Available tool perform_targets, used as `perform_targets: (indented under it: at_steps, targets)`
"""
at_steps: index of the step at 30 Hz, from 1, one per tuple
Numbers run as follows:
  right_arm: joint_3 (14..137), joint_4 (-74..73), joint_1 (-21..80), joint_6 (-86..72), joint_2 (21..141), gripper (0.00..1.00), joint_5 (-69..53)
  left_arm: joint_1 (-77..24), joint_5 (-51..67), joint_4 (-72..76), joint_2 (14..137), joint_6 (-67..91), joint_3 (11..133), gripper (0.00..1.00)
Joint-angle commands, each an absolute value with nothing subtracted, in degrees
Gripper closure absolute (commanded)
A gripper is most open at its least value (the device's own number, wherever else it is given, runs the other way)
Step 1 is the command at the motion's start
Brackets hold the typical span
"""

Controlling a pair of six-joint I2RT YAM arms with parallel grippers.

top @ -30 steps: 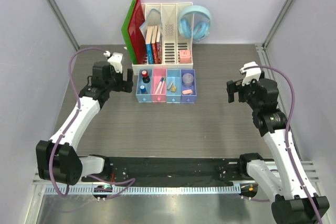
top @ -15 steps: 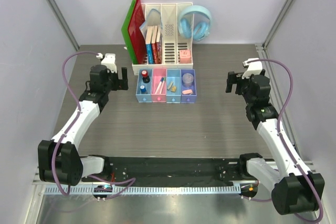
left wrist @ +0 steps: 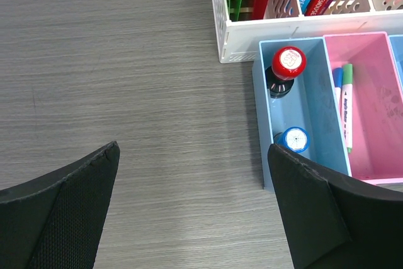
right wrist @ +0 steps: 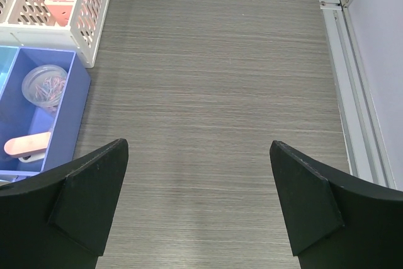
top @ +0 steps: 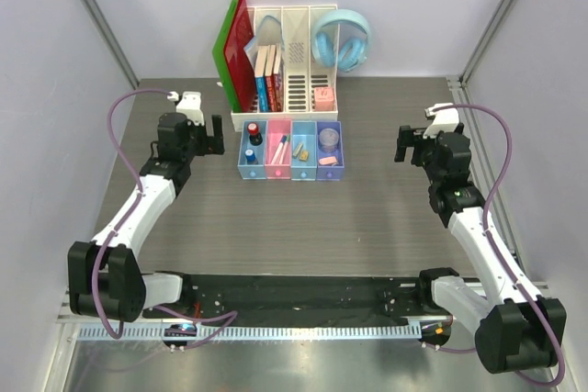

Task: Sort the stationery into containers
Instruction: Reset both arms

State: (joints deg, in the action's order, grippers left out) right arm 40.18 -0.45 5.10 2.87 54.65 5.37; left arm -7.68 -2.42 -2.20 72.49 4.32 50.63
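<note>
Grey table [top: 367, 218] holds four joined trays [top: 292, 177] and two markers [left wrist: 346, 108]. Left gripper [left wrist: 192, 218] and right gripper [right wrist: 198, 212] flank them, splayed wide, empty.

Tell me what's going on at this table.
Neither arm is handling anything. The left fingers and right fingers stand open and empty, one on either side of the row of trays. The sorting looks finished: the red-topped stamp stands in the left light blue tray, and two markers lie in the pink tray.
</note>
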Motion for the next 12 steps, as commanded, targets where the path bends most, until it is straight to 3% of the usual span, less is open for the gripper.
perform_targets:
  at_steps: [1, 12]
  targets:
    - [40.69, 2.64, 4.92, 2.46, 53.96, 0.00, 5.63, -7.03, -3.69, 1.14, 71.72, 4.83, 50.71, 0.00]
    - [40.87, 2.11, 4.92, 3.07, 54.23, 0.01, 6.16, -6.15, -2.81, 0.61, 72.25, 5.10, 50.89, 0.00]
